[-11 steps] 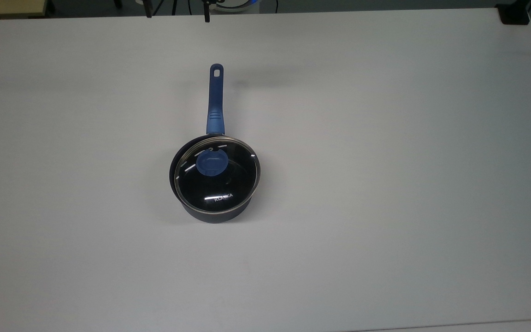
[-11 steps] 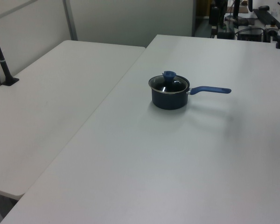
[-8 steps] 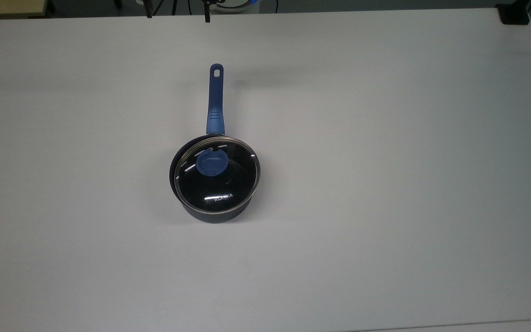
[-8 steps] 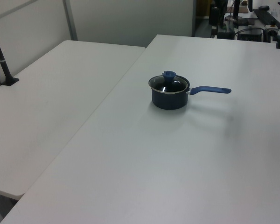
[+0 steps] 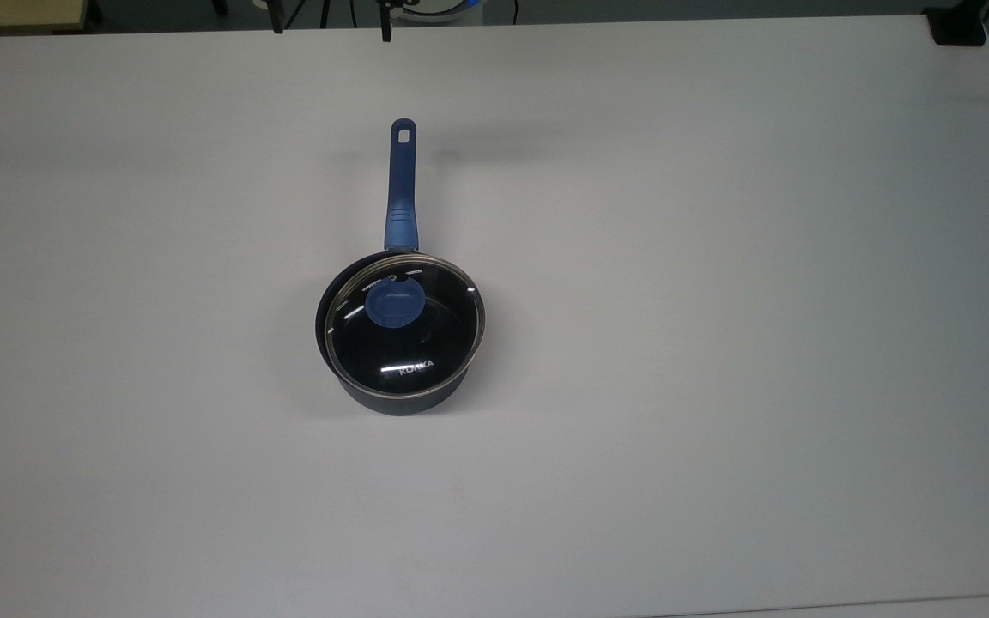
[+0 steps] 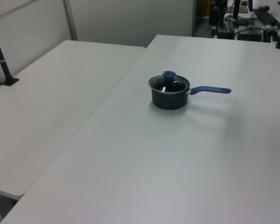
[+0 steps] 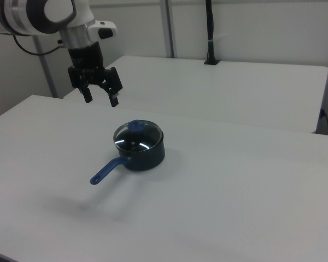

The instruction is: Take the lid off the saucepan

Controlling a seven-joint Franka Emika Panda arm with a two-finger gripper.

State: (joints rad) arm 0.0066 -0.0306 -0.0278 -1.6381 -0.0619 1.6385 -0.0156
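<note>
The dark saucepan (image 5: 413, 400) (image 6: 168, 100) (image 7: 150, 155) stands on the white table (image 5: 718, 343), its long blue handle (image 5: 401, 184) pointing to the top of the top view. The glass lid (image 5: 426, 352) (image 7: 145, 139) rests on the pan, with its blue knob (image 5: 390, 305) (image 6: 168, 74) (image 7: 135, 126) upright. In the right view my gripper (image 7: 101, 100) hangs open and empty in the air, up and to the left of the pan, well clear of the lid.
A second white table (image 6: 46, 107) adjoins on the left view's left. A black post (image 6: 2, 60) (image 7: 209, 33) is clamped to it. Dark equipment (image 6: 238, 28) stands beyond the far table edge. A black clamp (image 5: 958, 26) sits at the top view's upper right corner.
</note>
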